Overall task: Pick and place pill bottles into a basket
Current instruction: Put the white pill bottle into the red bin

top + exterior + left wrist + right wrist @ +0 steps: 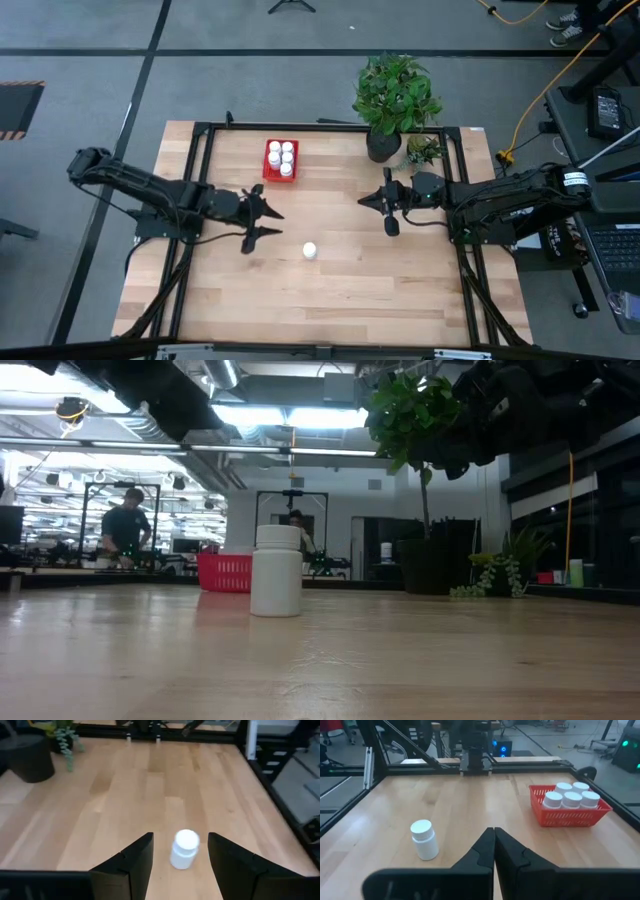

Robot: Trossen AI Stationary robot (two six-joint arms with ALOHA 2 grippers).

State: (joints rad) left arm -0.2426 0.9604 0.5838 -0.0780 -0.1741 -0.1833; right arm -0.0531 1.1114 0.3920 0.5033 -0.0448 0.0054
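Note:
One white pill bottle (310, 250) stands upright on its base on the bare table, near the middle; it also shows in the low view (276, 570). My left gripper (278, 223) is open and empty, just left of it. In the left wrist view the bottle (184, 851) stands ahead of the gap between the fingers (180, 836), untouched. The red basket (268, 163) at the far middle holds several capped white bottles (571, 796). My right gripper (365, 200) is shut and empty, right of the basket, and also shows in the right wrist view (494, 840).
A dark plant pot (383, 146) with a leafy plant stands at the far right, with a smaller plant (424, 150) beside it. A black frame (200, 135) runs round the table. A person (125, 530) stands far back in the room.

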